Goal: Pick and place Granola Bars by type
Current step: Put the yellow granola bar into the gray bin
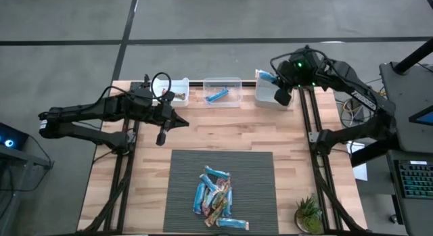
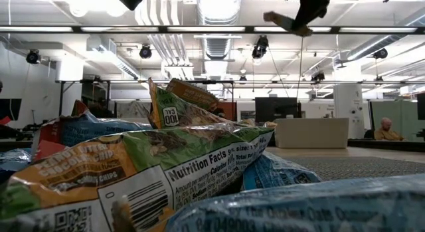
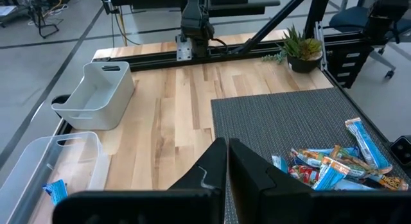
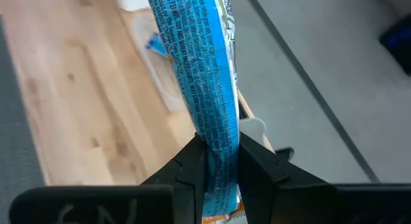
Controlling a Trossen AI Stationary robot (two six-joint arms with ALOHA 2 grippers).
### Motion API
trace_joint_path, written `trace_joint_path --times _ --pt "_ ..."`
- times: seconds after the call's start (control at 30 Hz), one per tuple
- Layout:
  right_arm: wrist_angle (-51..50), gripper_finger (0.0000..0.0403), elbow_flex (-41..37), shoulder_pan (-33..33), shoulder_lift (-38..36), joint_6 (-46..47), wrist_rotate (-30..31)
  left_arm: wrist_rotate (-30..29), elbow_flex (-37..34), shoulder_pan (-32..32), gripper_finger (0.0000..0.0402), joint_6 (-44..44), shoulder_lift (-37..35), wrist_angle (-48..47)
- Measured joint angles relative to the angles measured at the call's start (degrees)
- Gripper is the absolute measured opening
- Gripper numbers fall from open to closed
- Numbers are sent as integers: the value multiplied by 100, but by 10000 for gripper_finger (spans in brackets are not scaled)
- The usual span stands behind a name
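Right tool (image 4: 216, 156) clenched on a blue granola bar (image 4: 199, 70), fingers pinching the wrapper's lower end, bar sticking up out of the grip. In the high view that tool (image 1: 281, 94) sits over the white bin (image 1: 266, 92) at the tabletop's far right corner, bar end showing at the bin's left rim.

Left tool (image 3: 226, 161) closed on nothing, fingers pressed together. It hangs above bare wood of the tabletop (image 1: 223, 131) left of centre, between the far bins and the dark mat (image 1: 183, 189).

Rest of the granola bars (image 1: 215, 199) lie piled on the mat's lower middle, mostly blue wrappers with a few multicoloured ones mixed in, overlapping. One blue bar (image 1: 232, 223) lies flat just below the pile.

Clear bin (image 1: 222, 91) at far centre holds one blue bar (image 1: 216, 95), lying diagonally. Small bin (image 1: 177, 91) to its left, contents too small to tell.

Potted plant (image 1: 309, 214) on the tabletop's near right corner, well apart from the pile.
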Motion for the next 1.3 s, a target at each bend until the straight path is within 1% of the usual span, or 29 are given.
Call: trace_joint_path --times 0.13,0.3,0.43,0.6,0.8,1.03,1.2,1.3 --pt "2 63 -6 -412 226 11 -87 0 0 0 0 2 0 0" --pt "-3 63 -6 -893 597 -105 -502 0 0 -1 0 1 0 -2" --pt "-11 63 -11 -1138 915 -413 -509 0 0 0 0 2 0 -2" --pt "-11 63 -44 -1421 1297 -572 -518 0 0 -2 0 0 0 -4" --pt "-47 63 -337 -1823 1546 -713 -1039 0 0 0 0 -32 0 -6" --pt "9 63 -863 -2148 1565 -1105 -1040 0 1 -1 0 -76 0 -7" --pt "58 63 -1153 -2253 1565 -1308 -1023 0 0 -2 0 -92 0 -7" --pt "136 63 -1333 -2255 1567 -1309 -642 0 0 -2 0 -159 0 -7"
